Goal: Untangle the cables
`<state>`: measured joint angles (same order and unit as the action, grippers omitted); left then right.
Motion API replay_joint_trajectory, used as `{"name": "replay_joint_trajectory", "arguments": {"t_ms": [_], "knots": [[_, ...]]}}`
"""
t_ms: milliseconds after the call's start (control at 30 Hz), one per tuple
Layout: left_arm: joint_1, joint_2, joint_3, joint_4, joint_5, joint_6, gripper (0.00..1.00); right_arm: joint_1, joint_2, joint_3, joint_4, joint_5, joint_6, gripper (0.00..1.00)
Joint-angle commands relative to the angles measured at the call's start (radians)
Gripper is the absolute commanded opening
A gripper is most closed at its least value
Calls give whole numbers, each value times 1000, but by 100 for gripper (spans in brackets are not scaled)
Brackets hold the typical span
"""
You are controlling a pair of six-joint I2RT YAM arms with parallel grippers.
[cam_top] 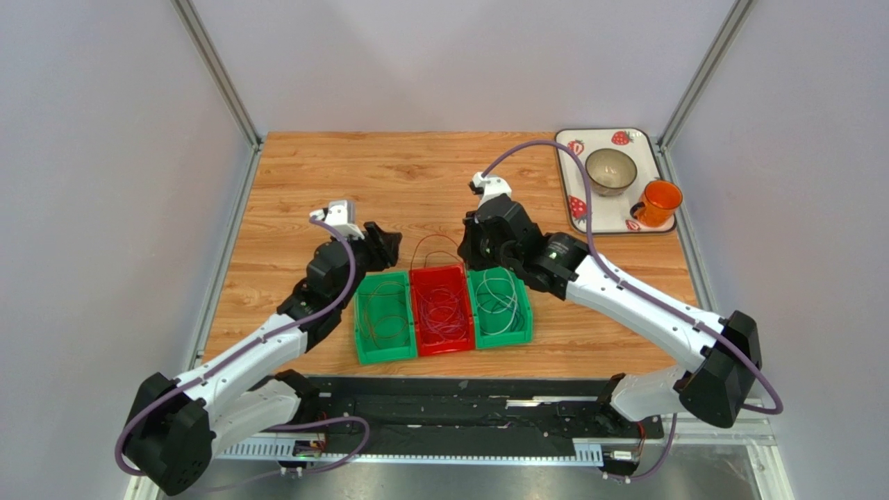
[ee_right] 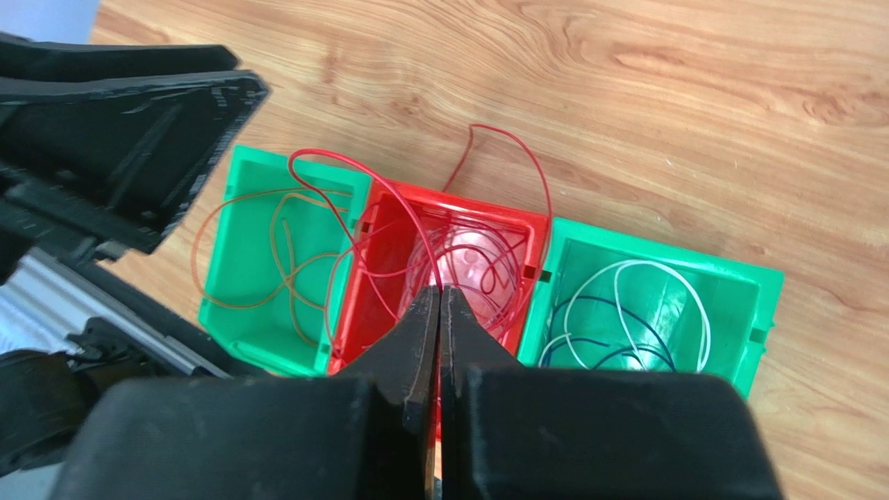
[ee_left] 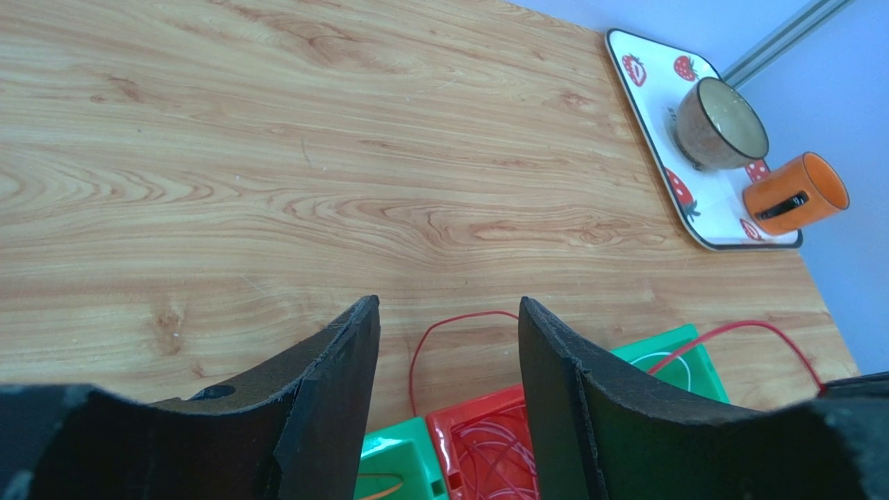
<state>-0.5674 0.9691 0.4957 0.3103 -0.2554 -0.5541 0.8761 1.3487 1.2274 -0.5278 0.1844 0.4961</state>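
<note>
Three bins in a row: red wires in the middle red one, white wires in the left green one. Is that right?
Not quite: the white wires lie in the right green bin; the left green bin holds brown-orange wires. The red wires do sit in the middle red bin. The right wrist view shows it.

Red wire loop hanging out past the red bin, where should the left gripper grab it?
Probably the arched top of the thin red wire loop, beyond the red plastic bin over the wooden tabletop. Bring the left gripper straight down, fingers astride the strand; it's uncrowded.
</note>
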Motion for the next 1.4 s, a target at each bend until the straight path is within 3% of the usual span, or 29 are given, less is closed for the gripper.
{"name": "replay_joint_trajectory", "arguments": {"t_ms": [0, 67, 200, 433, 767, 1167, 1333, 1367], "knots": [[4, 3, 7, 15, 11, -3, 60, 12, 43, -11, -12, 76, 55, 0], [6, 3, 7, 15, 10, -3, 60, 20, 58, -16, -29, 93, 61, 0], [6, 5, 10, 13, 11, -3, 60, 63, 118, 9, -127, 281, 81, 0], [6, 13, 17, 7, 13, -3, 60, 150, 257, 99, -271, 380, 93, 0], [8, 14, 17, 6, 11, -4, 60, 222, 392, 190, -302, 357, 124, 0], [8, 14, 17, 6, 11, -6, 60, 242, 463, 172, -245, 287, 128, 0], [8, 14, 17, 4, 11, -6, 60, 242, 468, 227, -294, 277, 105, 0], [8, 14, 17, 4, 11, -6, 60, 242, 460, 237, -304, 285, 101, 6]]}}
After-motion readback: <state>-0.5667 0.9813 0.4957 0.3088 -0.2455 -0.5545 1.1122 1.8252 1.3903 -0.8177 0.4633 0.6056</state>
